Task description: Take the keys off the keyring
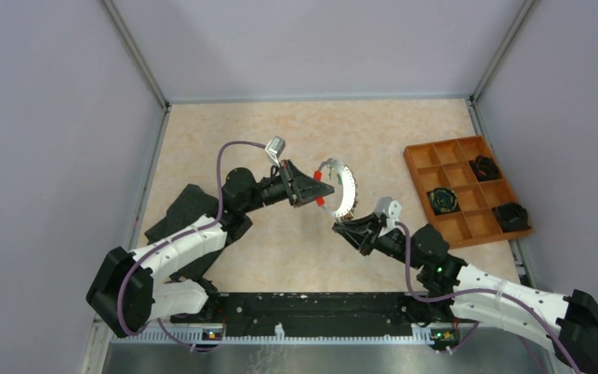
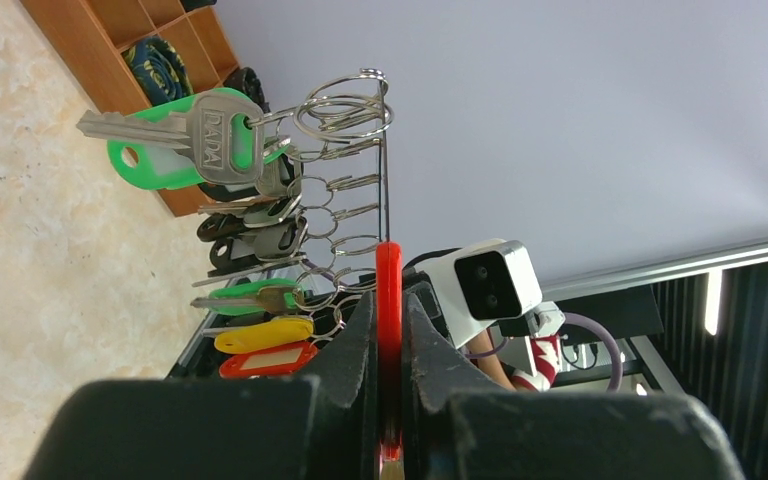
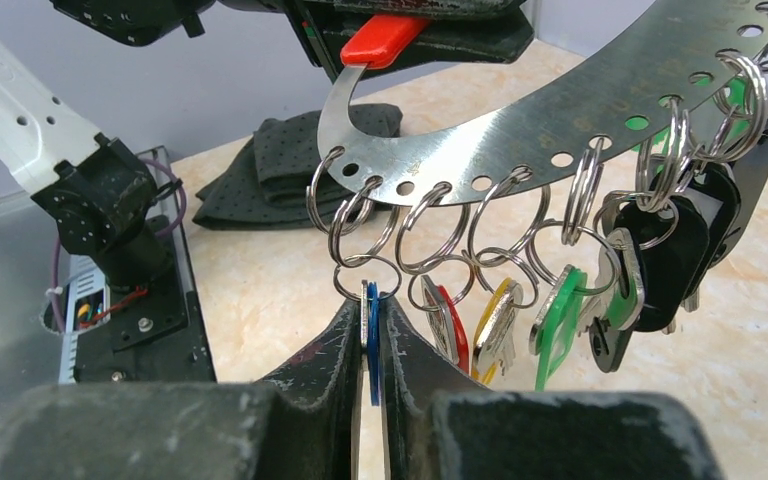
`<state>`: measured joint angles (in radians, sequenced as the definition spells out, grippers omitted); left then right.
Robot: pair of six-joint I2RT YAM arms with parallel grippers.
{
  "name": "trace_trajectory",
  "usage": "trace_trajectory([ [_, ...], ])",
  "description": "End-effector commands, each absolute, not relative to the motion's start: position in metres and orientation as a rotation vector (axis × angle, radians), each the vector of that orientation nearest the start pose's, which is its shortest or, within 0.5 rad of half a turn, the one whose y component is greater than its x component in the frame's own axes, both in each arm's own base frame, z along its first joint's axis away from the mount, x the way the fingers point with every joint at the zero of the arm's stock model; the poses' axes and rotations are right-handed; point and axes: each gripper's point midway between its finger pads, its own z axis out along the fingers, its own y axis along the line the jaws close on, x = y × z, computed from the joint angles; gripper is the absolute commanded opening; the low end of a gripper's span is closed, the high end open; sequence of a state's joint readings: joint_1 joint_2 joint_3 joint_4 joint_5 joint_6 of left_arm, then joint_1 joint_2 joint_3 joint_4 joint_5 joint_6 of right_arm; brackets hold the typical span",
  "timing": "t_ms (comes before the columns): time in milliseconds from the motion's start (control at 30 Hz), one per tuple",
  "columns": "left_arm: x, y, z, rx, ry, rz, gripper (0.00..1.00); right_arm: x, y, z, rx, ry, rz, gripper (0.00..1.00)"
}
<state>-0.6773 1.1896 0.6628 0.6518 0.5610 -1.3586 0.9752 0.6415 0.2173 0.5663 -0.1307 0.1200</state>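
Red keyring sleeve (image 2: 388, 268) is clenched in left tool (image 2: 388, 330); right tool (image 3: 371, 328) pinches a blue key (image 3: 373, 372).

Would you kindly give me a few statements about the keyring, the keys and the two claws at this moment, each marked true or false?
1. The left claw is clamped on the red sleeve of the keyring. True.
2. The right claw stands open and holds nothing. False: it is shut on a blue key hanging from the keyring.
3. The keyring lies flat on the table. False: it is held up in the air between the two claws.
4. Several keys hang from the keyring. True.
5. The orange tray is empty. False: black coiled objects sit in three of its compartments.
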Motion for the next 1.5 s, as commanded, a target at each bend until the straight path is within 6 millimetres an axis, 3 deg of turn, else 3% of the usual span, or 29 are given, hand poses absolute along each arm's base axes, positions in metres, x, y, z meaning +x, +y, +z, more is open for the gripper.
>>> trace_trajectory([
  [0, 0.2, -0.326, 0.324, 0.021, 1.73, -1.989, 0.0, 0.148, 0.271, 0.237, -0.701, 1.304, 1.009, 0.05],
  [133, 0.204, -0.324, 0.317, 0.05, 1.725, -1.931, 0.0, 0.15, 0.271, 0.235, -0.702, 1.363, 0.999, 0.0],
  [500, 0.212, -0.326, 0.298, 0.242, 1.714, -1.759, 0.0, 0.154, 0.268, 0.222, -0.715, 1.583, 0.944, 0.0],
  [833, 0.214, -0.324, 0.298, 0.36, 1.669, -1.647, 0.0, 0.15, 0.267, 0.207, -0.76, 1.725, 0.918, 0.0],
  [1167, 0.208, -0.326, 0.3, 0.504, 1.659, -1.585, 0.0, 0.15, 0.271, 0.207, -0.788, 1.797, 0.903, 0.0],
  [1467, 0.211, -0.326, 0.287, 0.546, 1.689, -1.524, 0.0, 0.151, 0.27, 0.205, -0.777, 1.887, 0.875, 0.0],
])
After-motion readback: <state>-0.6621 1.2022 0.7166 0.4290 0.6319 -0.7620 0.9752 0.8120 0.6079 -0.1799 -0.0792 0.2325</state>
